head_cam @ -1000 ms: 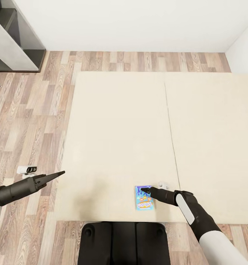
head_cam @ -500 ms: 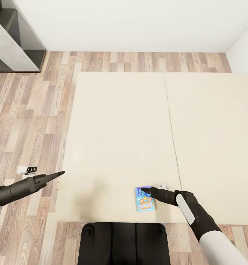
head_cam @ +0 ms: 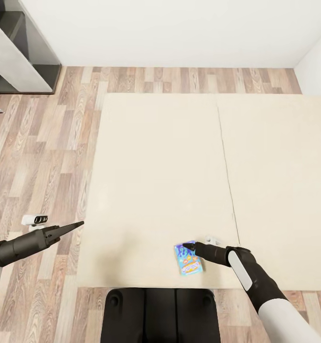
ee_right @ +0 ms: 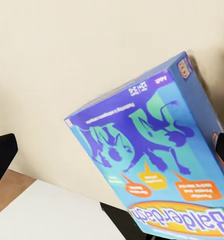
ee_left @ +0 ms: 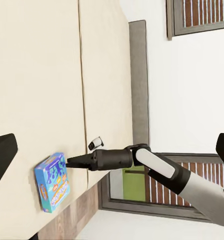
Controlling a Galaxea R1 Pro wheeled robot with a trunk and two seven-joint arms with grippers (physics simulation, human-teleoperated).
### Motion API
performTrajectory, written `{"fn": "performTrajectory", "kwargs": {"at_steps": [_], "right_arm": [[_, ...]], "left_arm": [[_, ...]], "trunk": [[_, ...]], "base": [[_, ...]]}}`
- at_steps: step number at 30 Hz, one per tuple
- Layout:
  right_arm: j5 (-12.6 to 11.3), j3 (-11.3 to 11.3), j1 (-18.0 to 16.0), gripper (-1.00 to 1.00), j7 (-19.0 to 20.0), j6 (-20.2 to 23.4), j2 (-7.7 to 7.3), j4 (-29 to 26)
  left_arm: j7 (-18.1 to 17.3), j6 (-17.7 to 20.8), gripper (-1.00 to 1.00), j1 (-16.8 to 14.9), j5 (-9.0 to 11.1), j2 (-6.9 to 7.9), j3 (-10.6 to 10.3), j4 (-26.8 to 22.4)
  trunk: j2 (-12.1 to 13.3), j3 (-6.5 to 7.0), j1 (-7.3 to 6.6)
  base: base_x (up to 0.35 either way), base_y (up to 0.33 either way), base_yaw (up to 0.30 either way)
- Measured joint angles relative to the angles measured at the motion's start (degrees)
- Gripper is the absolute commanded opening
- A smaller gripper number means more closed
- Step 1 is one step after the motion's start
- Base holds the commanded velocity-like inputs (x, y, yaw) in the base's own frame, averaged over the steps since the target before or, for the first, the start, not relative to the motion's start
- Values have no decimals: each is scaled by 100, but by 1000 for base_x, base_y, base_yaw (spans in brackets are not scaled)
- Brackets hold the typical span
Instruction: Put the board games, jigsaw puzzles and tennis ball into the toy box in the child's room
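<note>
Robot base point(head_cam: 160, 314) sits dark at the near edge of the head view, pulled up to the bed point(head_cam: 155, 181). Just beyond it the blue board game point(head_cam: 188, 257) lies on the beige mattress close to the near edge, turned a little askew. The right gripper point(head_cam: 188, 247) is at the box's far corner, its dark tip over the printed lid; in the right wrist view the box point(ee_right: 156, 165) sits between the two fingers, which stand well apart at the edges of the picture, so the jaws look wide open and hold nothing. Whether the tip touches the box I cannot tell.

Off to the side, the left gripper point(head_cam: 77, 224) hovers over the wood floor point(head_cam: 41, 157) beside the bed, its fingers wide apart and empty.

By my reading, the step in hand is the pick-up of this game from the bed. The next move calls for bringing the open fingers down around the box's edges and closing on it; a flat box on a soft mattress may slide or tip rather than seat.

Farther off, the mattress runs bare to a strip of wood floor before the white wall point(head_cam: 179, 33), and a grey side unit point(head_cam: 17, 57) stands in the far corner.
</note>
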Motion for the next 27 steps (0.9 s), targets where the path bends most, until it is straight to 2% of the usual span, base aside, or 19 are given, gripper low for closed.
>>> {"fn": "performTrajectory", "kwargs": {"at_steps": [27], "right_arm": [[12,-17,0,100,-4,3,-20,25]], "left_arm": [[0,0,100,2,1,0,17,1]], "trunk": [[0,0,0]], "base": [[0,5,-22]]}}
